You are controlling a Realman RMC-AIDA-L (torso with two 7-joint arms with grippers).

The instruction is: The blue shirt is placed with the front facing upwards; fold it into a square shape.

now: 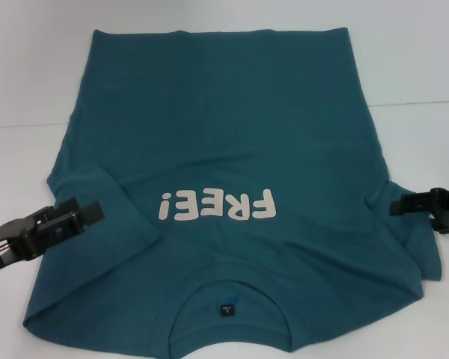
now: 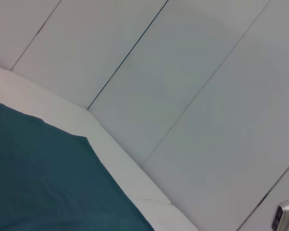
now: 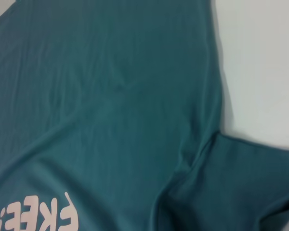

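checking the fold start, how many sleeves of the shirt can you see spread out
2. One sleeve lies at the robot's left beside the left end effector; the other sleeve lies at the right, under the right end effector.

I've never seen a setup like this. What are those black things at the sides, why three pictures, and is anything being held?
You are looking at a robot with two arms. The large picture comes from a camera on its head, looking down at a white table. The black parts at the sides are its arm ends: the left pincer and the right pincer.

The blue shirt lies spread out, front up, collar nearest the robot, so its white "FREE!" print reads upside down. The left sleeve is already folded in over the body; the right sleeve still lies out to the side.

The other two pictures come from cameras on the wrists. The left one sees a shirt edge, the table and a wall. The right one looks down on the shirt's right sleeve area.

Nothing is held: both pincers sit at the shirt's sides, gripping no cloth.
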